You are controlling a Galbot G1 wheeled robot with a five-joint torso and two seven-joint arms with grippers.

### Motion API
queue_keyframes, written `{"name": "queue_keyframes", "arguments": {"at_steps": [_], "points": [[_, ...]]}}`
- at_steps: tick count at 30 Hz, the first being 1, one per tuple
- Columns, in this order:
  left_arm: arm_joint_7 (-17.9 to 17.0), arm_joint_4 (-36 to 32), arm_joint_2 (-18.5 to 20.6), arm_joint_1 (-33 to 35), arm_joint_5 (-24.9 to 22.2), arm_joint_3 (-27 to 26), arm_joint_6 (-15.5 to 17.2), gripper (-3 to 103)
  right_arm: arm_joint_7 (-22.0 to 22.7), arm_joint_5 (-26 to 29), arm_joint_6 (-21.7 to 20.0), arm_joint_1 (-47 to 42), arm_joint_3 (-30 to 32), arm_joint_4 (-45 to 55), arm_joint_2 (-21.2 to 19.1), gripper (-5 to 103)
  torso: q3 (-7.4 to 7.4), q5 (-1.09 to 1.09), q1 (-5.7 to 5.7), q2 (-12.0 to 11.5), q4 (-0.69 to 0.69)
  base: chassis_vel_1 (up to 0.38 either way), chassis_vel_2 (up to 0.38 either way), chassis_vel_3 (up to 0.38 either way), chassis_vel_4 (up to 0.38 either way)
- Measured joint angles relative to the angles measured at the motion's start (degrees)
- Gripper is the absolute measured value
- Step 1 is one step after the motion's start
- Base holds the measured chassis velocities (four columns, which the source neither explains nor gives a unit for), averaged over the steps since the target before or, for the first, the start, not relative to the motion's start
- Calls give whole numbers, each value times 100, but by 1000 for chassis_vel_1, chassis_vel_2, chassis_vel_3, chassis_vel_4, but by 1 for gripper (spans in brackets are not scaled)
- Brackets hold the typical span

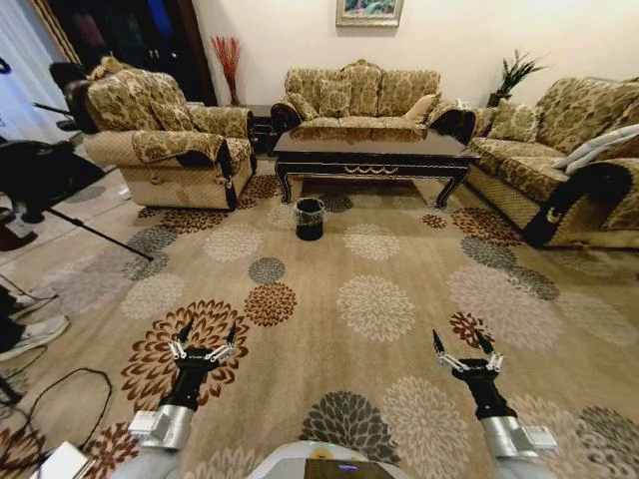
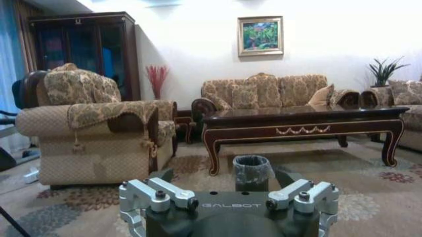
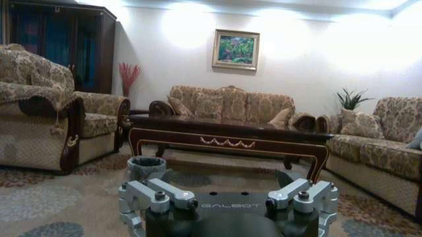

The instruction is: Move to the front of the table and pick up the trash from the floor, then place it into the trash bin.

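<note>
The dark glossy table (image 1: pixel 374 150) with gold ornament stands across the room, between the sofas. The small black trash bin (image 1: pixel 310 218) with a clear liner sits on the flowered beige floor (image 1: pixel 374 299) just in front of the table's left end. Both wrist views look at the bin (image 2: pixel 252 170) (image 3: pixel 146 168) below the table's apron (image 2: pixel 303 129) (image 3: pixel 228 140). The trash is out of view. My left gripper (image 1: pixel 208 329) and right gripper (image 1: pixel 460 341) hang low over the carpet close to me, both open and holding nothing.
A patterned armchair (image 1: pixel 165 140) stands at the left, a sofa (image 1: pixel 364 95) behind the table and another sofa (image 1: pixel 559 150) at the right. Black tripod gear (image 1: pixel 45 180) and cables (image 1: pixel 60 394) lie at the left. Open carpet stretches towards the bin.
</note>
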Motion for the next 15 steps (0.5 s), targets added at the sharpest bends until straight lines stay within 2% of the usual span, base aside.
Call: {"name": "queue_keyframes", "arguments": {"at_steps": [15], "points": [[0, 0, 0, 0, 0, 0, 0, 100, 0, 0, 0, 0, 0, 0, 0, 100, 235, 0, 149, 386, 0, 0, 0, 0, 0]]}}
